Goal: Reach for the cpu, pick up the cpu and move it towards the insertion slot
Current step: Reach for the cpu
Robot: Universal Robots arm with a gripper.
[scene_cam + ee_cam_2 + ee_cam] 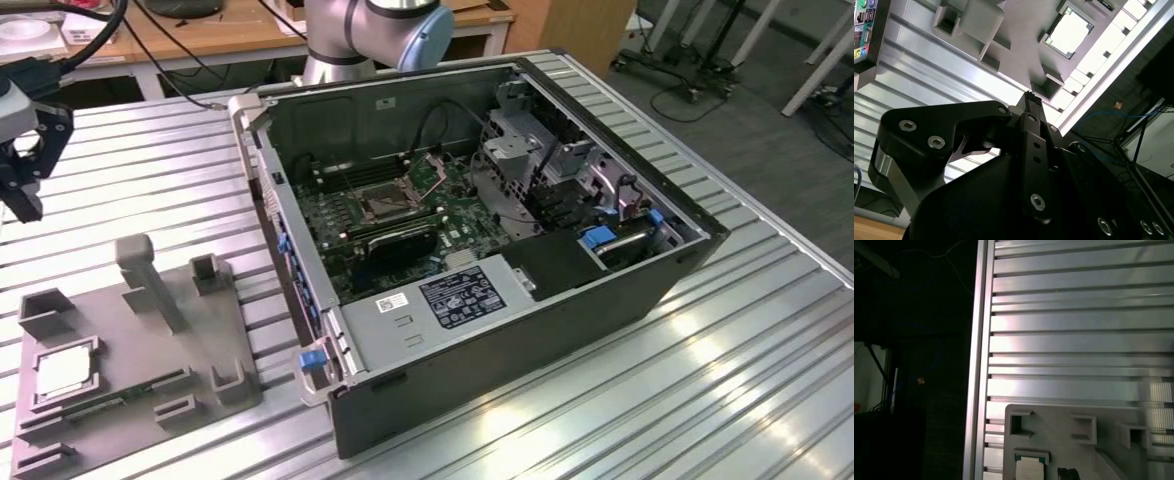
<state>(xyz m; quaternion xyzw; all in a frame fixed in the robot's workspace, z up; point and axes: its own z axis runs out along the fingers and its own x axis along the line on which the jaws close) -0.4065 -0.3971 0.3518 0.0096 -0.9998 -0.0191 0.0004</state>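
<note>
The cpu (64,372) lies flat in the grey holder (134,340) at the exterior view's near left. The claw (27,185) hangs above the tabletop (160,180), well beyond the cpu; it is shut. The insertion slot (383,205) sits left of centre inside the open case (534,330).

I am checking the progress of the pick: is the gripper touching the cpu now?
Apart. The exterior view shows the gripper far from the cpu, with bare table between them.
</note>
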